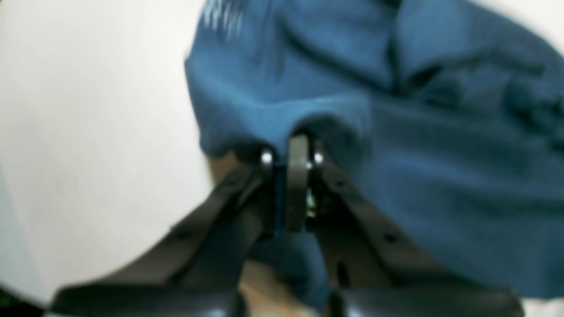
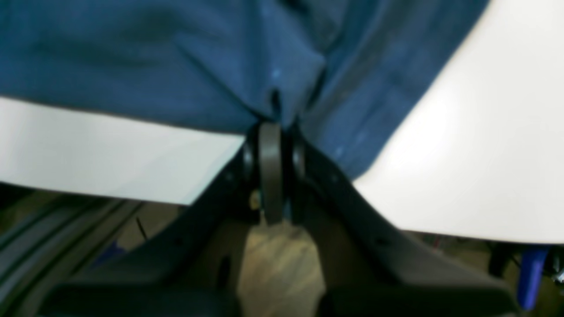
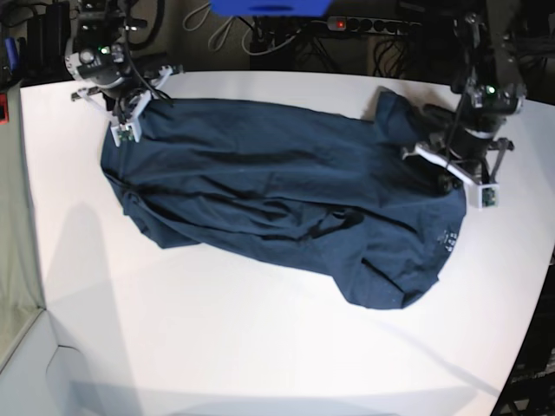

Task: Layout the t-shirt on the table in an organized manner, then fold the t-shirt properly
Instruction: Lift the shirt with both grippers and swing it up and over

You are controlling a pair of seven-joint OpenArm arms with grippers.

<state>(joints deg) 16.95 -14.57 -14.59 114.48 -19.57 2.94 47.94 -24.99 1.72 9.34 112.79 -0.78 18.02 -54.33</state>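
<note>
T-shirt (image 3: 277,199) spread wrinkled across far half of table (image 3: 260,347), stretched between both arms. Left gripper (image 1: 293,152) clamped on bunched fabric at shirt edge, base view's right. Right gripper (image 2: 271,125) pinched on shirt edge near table rim, base view's left. Wrist views blurred.

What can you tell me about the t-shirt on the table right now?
The t-shirt is dark navy, soft and plain, lying wrinkled and stretched across the white table, not yet flat. A small pale print shows near one edge. The left gripper and the right gripper each pinch an edge at opposite ends.
</note>
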